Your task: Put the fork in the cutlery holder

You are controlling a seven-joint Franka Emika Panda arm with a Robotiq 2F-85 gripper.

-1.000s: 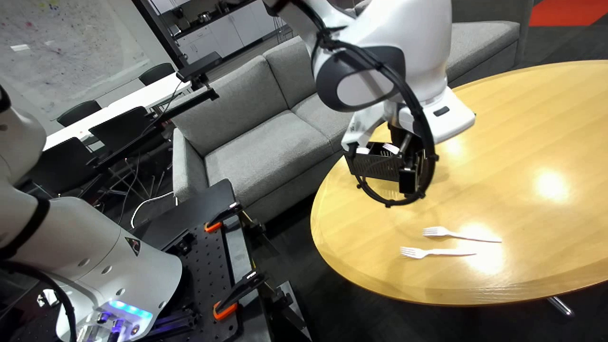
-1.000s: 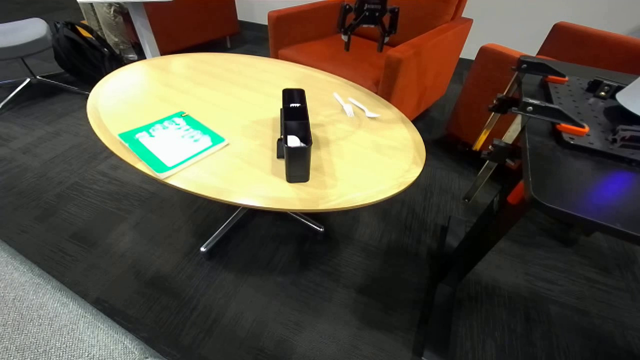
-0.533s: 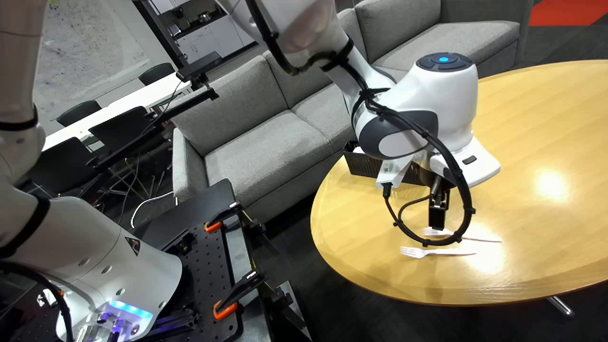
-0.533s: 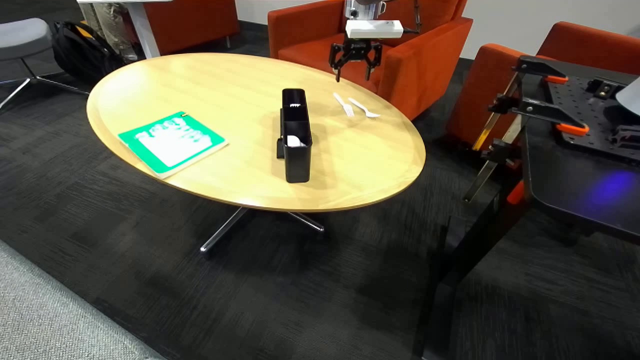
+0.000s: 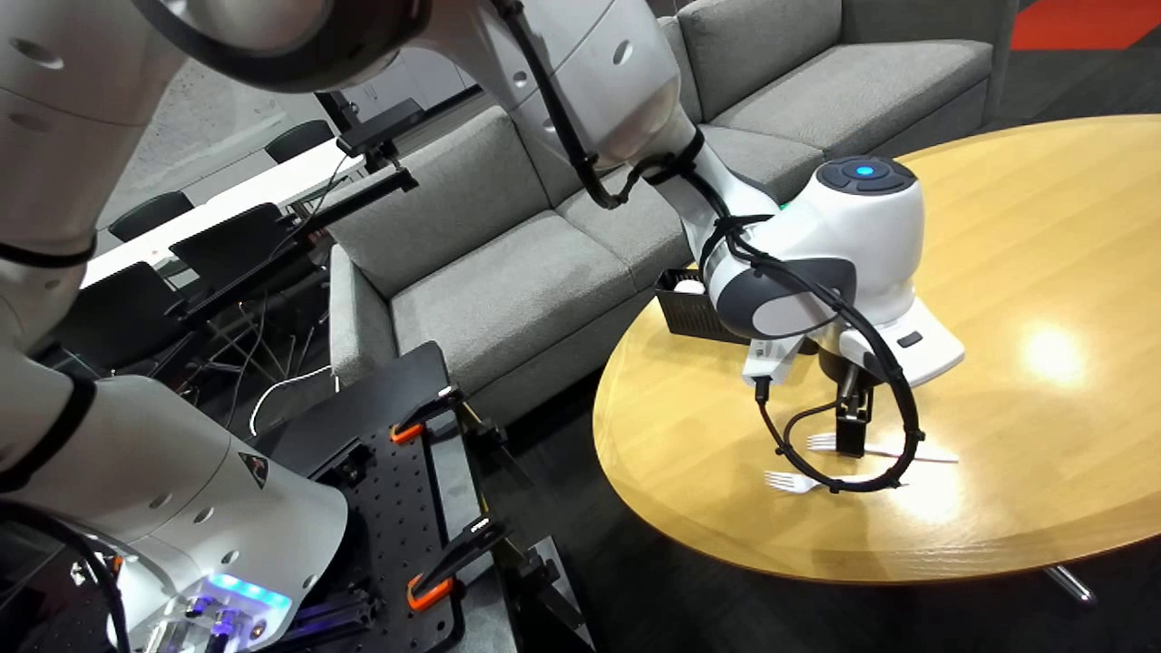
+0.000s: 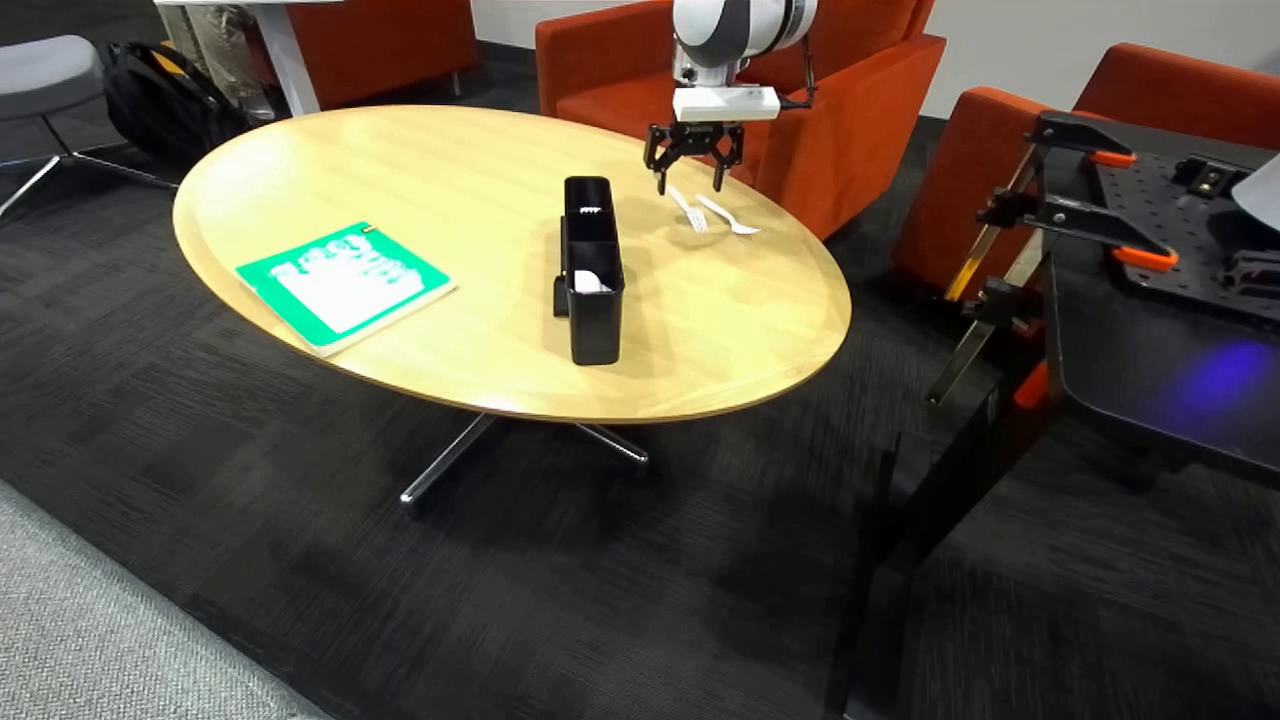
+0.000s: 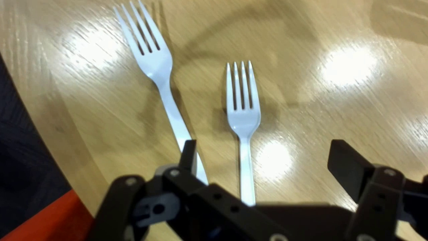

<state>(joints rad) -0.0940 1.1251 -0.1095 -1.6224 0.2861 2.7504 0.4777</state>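
Two white plastic forks lie on the table. The inner fork (image 7: 244,124) has its handle between my open fingertips in the wrist view; it also shows in both exterior views (image 5: 823,443) (image 6: 690,213). The outer fork (image 7: 153,63) lies nearer the table edge, its handle partly behind my left finger; it also shows in both exterior views (image 5: 789,482) (image 6: 735,220). My gripper (image 7: 262,150) is open and empty, just above the forks (image 6: 690,187). The black cutlery holder (image 6: 596,330) stands upright with white cutlery inside; the arm partly hides it in an exterior view (image 5: 694,317).
The oval wooden table (image 6: 460,180) also carries a flat green-and-white packet (image 6: 345,280). A red armchair (image 6: 850,110) stands close behind the forks' edge. A grey sofa (image 5: 508,263) stands past the holder. A black bench with clamps (image 6: 1150,330) stands by the robot base.
My gripper has come lower above the forks. It stays open. The forks and the holder have not moved.
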